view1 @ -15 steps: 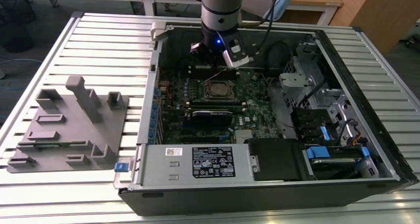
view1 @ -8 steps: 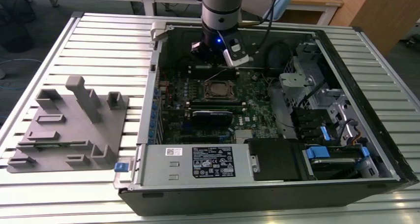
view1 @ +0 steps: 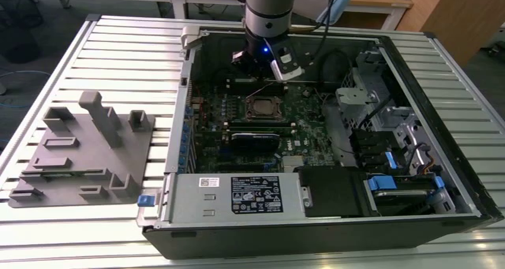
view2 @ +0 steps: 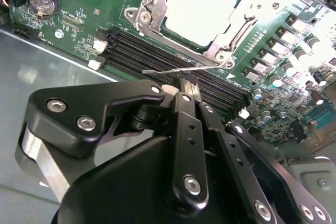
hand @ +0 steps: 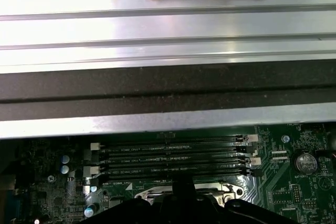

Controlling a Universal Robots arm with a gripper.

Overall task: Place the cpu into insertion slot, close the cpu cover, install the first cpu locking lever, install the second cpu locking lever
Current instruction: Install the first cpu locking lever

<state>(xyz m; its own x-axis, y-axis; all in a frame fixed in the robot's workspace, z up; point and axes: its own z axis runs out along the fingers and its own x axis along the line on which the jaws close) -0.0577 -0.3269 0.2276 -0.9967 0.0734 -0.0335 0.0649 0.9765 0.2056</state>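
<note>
One open computer case (view1: 316,242) holds the green board (view1: 298,112); the cpu (view2: 202,3) sits in the insertion slot (view1: 250,107) under the lowered cpu cover (view2: 149,3). In the second wrist view the gripper (view2: 186,85) has its fingers pressed together at a thin lever (view2: 157,71). The exterior view adds a grey rack (view1: 79,156) beside the case.

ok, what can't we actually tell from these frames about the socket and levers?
- Second wrist view: glare whites out the cpu; its face is unreadable.
- Same view: the gripper blocks the spot where its tip reaches the locking lever; contact unclear.
- First wrist view: the insertion slot is cut off by the frame edge and the gripper body.
- Exterior view: lever latching too small to judge.
</note>
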